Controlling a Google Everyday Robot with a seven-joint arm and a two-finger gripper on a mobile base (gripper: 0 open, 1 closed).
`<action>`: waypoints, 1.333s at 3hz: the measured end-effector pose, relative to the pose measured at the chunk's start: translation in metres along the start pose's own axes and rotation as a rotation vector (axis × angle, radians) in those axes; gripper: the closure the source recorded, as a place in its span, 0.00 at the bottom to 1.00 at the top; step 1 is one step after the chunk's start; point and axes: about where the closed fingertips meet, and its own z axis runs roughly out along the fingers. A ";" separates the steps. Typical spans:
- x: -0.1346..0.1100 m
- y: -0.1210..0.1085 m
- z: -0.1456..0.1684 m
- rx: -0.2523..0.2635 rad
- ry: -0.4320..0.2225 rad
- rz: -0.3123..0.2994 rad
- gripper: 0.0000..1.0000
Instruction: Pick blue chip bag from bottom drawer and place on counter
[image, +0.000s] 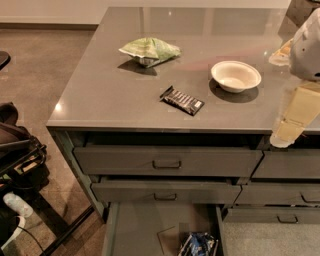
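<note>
By the counter (110, 95) edge hangs the tool (289, 131), state unclear; blue chip bag (198, 245) in bottom drawer (135, 230).

Glossy grey counter (100, 95) carries three items, all well apart: pale green bag (150, 50) at 10 o'clock of centre, white bowl (236, 76) at 3 o'clock, black bar wrapper (182, 100) at 6 o'clock. The gripper (286, 131) hangs at the front edge, 4 o'clock.

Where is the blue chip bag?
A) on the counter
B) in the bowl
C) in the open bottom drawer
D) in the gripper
C: the blue chip bag lies in the open bottom drawer; the gripper is up at the front edge of the counter, at the far right of the view, apart from the bag.
</note>
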 end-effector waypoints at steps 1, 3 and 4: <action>-0.001 0.000 -0.001 0.008 -0.001 -0.001 0.00; 0.035 0.058 0.045 0.018 -0.153 0.039 0.00; 0.050 0.100 0.087 0.036 -0.279 0.076 0.00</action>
